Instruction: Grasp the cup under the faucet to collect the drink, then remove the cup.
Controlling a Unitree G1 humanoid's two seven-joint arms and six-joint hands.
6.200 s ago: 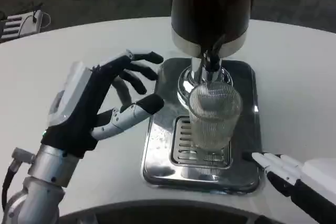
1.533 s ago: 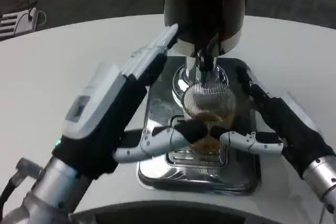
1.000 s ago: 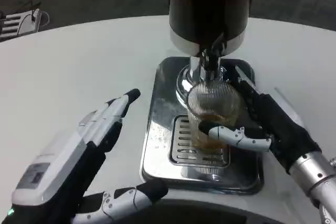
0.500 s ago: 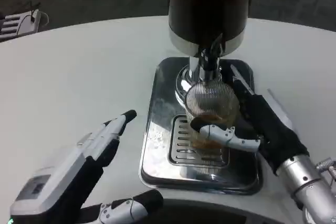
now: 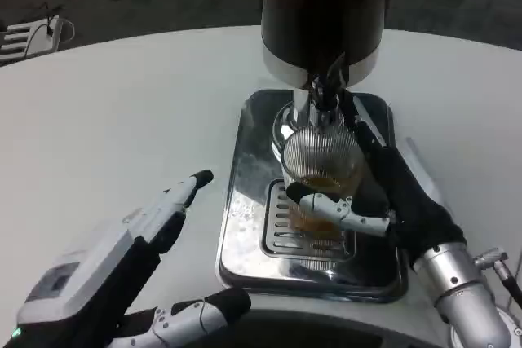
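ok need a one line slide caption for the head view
Right hand reaches around the ribbed cup of amber drink under the faucet; left hand waits open.

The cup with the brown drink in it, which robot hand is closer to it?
The right hand is closer: it reaches around the cup under the faucet. The left hand is open over the table, off to the cup's left.

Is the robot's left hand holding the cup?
No, the left hand lies open, apart from the cup, which the right hand reaches around.
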